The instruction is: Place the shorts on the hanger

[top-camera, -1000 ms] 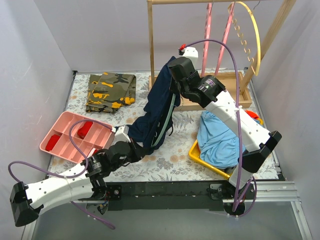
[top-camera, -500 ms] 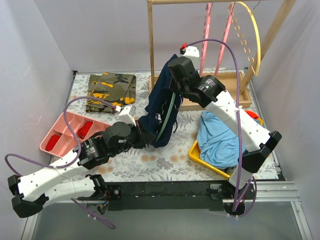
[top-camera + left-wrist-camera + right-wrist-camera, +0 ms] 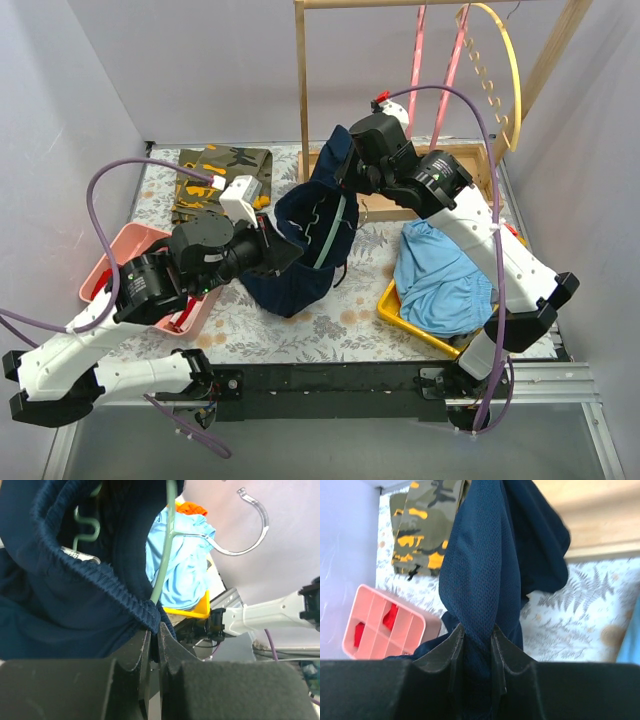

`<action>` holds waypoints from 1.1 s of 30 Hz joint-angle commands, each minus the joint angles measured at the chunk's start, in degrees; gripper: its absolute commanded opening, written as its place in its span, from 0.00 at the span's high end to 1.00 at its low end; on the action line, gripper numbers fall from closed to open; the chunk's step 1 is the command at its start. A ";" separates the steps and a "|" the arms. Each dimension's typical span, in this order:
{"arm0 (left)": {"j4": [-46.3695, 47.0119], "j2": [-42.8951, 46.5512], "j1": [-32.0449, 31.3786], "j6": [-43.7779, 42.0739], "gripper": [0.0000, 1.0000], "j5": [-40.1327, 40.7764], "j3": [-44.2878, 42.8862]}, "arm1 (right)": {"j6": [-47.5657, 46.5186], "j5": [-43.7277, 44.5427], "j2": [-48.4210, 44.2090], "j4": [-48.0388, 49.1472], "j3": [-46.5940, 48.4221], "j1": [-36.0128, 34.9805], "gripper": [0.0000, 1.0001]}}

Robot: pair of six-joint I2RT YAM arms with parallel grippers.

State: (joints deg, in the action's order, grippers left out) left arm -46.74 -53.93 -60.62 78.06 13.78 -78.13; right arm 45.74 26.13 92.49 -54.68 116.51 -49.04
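- Found the shorts [image 3: 300,275] hanging clear of the table [image 3: 340,322], strung between both arms just in front of the wooden rack [image 3: 301,90].
- Saw the left gripper [image 3: 154,630] clenched on the elastic waistband, jaws all but touching with the hem nipped at their tips. Judged this hold as meant to stretch the waist open.
- Saw the right gripper [image 3: 476,637] clamped on a bunched fold of the mesh fabric at the garment's far end. Judged this as the carrying hold, leaving the rest to drape down.
- Traced the hanger [image 3: 166,545] through the waist opening, with one notched arm inside the fabric and the metal hook poking out free beyond. Could not tell what bore the hanger itself.
- Judged the task partway done: hanger within the shorts, but waistband not yet settled across both of its arms.
- Got the wider layout from the top view:
  - camouflage garment [image 3: 222,180] at the back left
  - pink tray [image 3: 112,258] under the left arm
  - light blue garment [image 3: 440,275] on the yellow tray [image 3: 392,308], apart from the shorts
- Got the hanger's place inside the waistband from the left wrist view and from above, where it shows as a pale bar against the navy.
- Got the pinch on the fold from the right wrist view alone; no hanger visible there.
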 commanded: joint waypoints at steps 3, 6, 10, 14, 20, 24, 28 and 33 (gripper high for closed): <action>-12.56 -4.77 -0.29 -4.84 1.00 -3.93 -9.76 | 2.69 -6.27 1.64 -4.74 6.45 -0.09 0.99; -12.16 -4.08 -0.29 -5.73 1.00 -5.60 -3.20 | 1.55 -6.09 3.04 -4.83 3.03 -0.01 0.99; -5.66 1.62 -0.29 -3.28 1.00 -4.55 11.91 | 1.20 -6.09 7.08 -6.58 0.04 0.87 0.99; 6.90 5.93 -0.29 1.12 0.97 -7.45 25.28 | 2.34 -8.11 11.21 -4.92 -2.42 1.22 0.99; 18.61 7.88 -0.29 3.41 0.96 -4.21 32.25 | 2.43 -9.78 16.14 -4.65 -2.34 1.22 0.99; 21.25 4.03 -0.29 2.80 0.93 -3.06 33.04 | 3.83 -9.52 16.85 -3.86 -4.71 1.31 0.99; 23.45 2.69 -0.29 1.92 0.90 -2.44 34.53 | 4.97 -9.96 18.16 -4.03 -5.24 1.49 0.99; 19.94 3.65 -0.29 1.65 0.76 0.01 34.00 | 6.12 -10.57 18.69 -3.77 -6.91 1.57 0.99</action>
State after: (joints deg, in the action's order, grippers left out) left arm -28.32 -52.18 -60.62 80.12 10.28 -43.86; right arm 48.53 17.39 110.96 -59.88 110.63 -47.37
